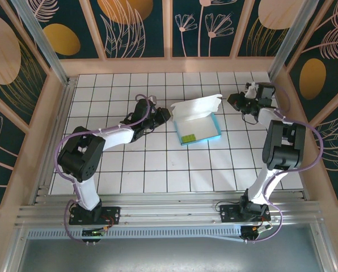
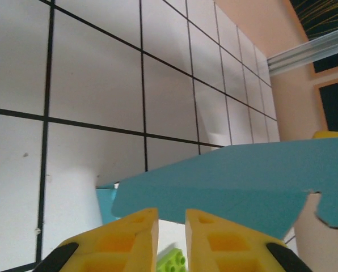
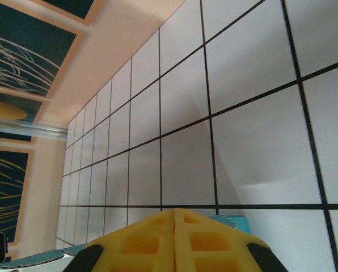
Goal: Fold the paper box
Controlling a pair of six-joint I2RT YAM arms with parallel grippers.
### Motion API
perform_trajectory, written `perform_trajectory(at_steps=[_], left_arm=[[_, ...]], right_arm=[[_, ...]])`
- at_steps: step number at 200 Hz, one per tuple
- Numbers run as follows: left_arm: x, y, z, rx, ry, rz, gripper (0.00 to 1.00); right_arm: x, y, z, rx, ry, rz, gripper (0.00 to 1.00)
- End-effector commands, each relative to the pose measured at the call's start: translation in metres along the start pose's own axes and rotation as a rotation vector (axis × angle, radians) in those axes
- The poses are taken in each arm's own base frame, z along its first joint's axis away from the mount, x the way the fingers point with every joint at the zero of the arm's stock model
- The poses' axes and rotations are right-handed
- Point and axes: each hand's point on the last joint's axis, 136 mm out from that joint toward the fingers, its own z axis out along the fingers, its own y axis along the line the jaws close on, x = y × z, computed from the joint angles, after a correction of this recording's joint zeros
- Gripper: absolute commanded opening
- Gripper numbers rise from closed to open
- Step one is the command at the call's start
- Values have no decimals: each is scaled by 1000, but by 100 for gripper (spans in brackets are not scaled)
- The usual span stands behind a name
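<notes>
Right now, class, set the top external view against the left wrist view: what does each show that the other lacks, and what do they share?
Top external adds both arms, with the right end effector beside the raised white flap of the paper box. Left wrist adds a close look at the left end effector's yellow fingers, a narrow gap between them, and the studs on a small green piece. Both share the turquoise paper box and the tiled table.
</notes>
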Motion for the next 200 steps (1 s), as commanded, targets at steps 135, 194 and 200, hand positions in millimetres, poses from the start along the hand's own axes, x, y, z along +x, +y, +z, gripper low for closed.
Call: perform_trajectory(at_steps=[135, 194, 200], left_arm=[[0, -19, 14, 131, 29, -63, 17], [10, -17, 18, 151, 58, -58, 16], [11, -16, 18, 151, 63, -58, 16]], right_arm=[[38, 21, 22, -87, 81, -9, 6], [51, 20, 22, -92, 87, -12, 6], [52, 20, 22, -93, 86, -14, 6]])
